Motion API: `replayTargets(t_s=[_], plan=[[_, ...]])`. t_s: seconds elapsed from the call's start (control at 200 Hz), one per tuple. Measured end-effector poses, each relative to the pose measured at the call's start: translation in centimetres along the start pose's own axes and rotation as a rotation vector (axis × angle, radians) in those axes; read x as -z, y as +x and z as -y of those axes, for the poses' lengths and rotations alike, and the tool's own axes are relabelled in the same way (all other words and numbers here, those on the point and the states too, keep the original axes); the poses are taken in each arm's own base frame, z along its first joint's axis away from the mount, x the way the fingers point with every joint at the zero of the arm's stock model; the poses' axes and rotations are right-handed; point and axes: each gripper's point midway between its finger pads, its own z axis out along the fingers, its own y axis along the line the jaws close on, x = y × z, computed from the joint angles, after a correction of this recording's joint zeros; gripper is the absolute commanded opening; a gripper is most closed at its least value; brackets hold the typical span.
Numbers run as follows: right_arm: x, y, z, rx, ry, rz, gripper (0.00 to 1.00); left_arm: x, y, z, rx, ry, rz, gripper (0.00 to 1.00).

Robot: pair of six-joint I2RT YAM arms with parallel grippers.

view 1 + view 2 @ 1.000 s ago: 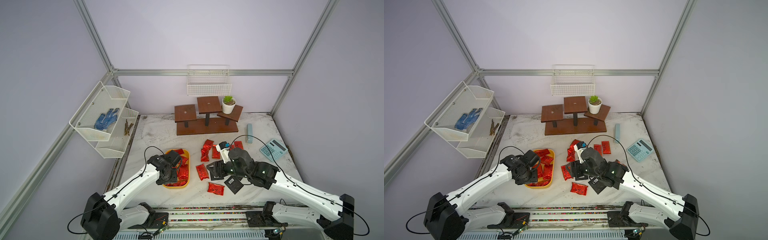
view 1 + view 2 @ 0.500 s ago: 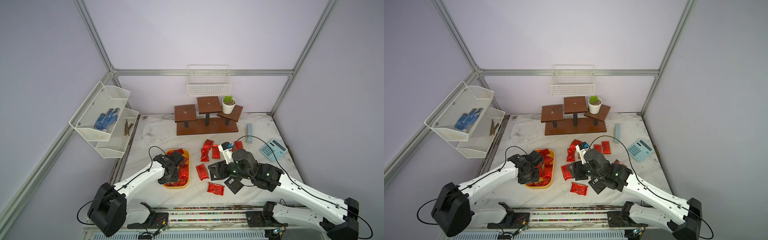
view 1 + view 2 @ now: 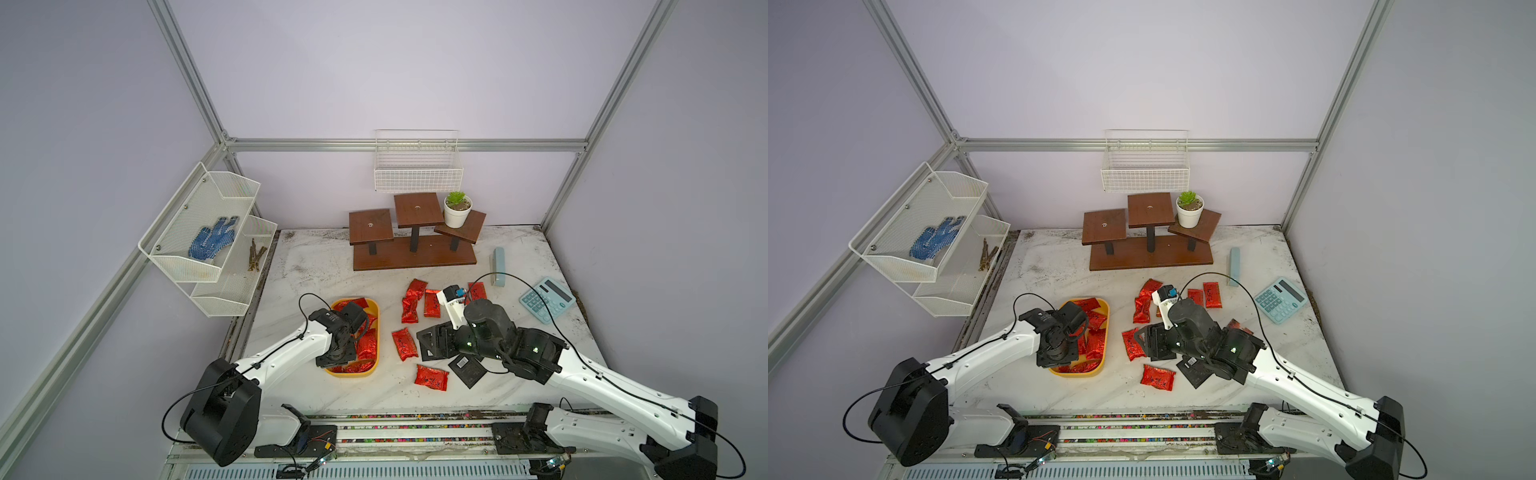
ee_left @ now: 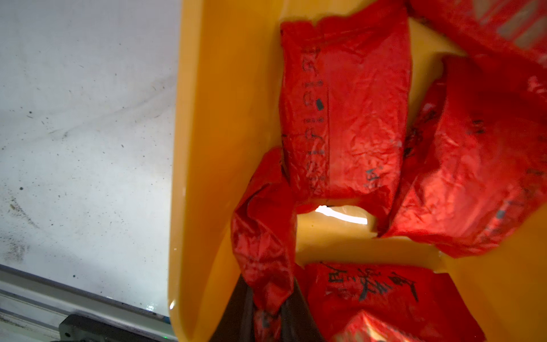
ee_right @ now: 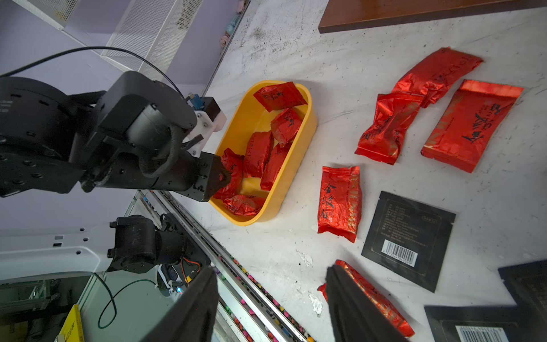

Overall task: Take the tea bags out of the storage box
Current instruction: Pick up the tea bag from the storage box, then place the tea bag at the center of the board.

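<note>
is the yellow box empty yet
Not empty: several red tea bags lie inside the storage box, and the left gripper is shut on one.

Top views high overhead (near twins), left wrist close on storage box (image 4: 207,148), right wrist farther

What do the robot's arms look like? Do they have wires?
Both are white tubes with chunky round black joints. A thin black cable loops over the left arm and another over the right arm. The left claw and right claw are black with flat fingers. Tiny green lights glow on the right arm.
</note>
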Motion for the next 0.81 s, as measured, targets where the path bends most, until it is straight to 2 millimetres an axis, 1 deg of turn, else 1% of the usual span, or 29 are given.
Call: replayTargets(t_s=[0.09, 0.245, 0.39, 0.485, 0.555, 0.62, 0.805], plan=[[0.1, -0.1, 0.0, 0.001, 0.002, 0.006, 0.63, 1.6, -0.7, 0.7, 0.004, 0.048, 0.024, 0.16], [0.4, -0.4, 0.2, 0.006, 0.014, 0.025, 0.64, 6.3, -2.6, 2.5, -0.004, 0.192, 0.095, 0.16], [1.0, -0.6, 0.7, 0.018, 0.037, 0.042, 0.64, 10.7, -4.5, 5.1, -0.052, 0.337, 0.147, 0.16], [1.5, -0.8, 1.2, 0.024, 0.057, 0.051, 0.64, 12.7, -5.9, 6.9, -0.097, 0.4, 0.163, 0.15], [2.0, -0.9, 1.4, 0.026, 0.066, 0.06, 0.64, 13.4, -6.9, 8.2, -0.125, 0.422, 0.165, 0.15], [2.5, -1.1, 1.7, 0.024, 0.075, 0.074, 0.64, 13.5, -7.8, 9.5, -0.149, 0.432, 0.154, 0.15], [3.8, -1.2, 2.4, 0.016, 0.097, 0.092, 0.64, 12.0, -10.6, 13.5, -0.226, 0.466, 0.094, 0.14]])
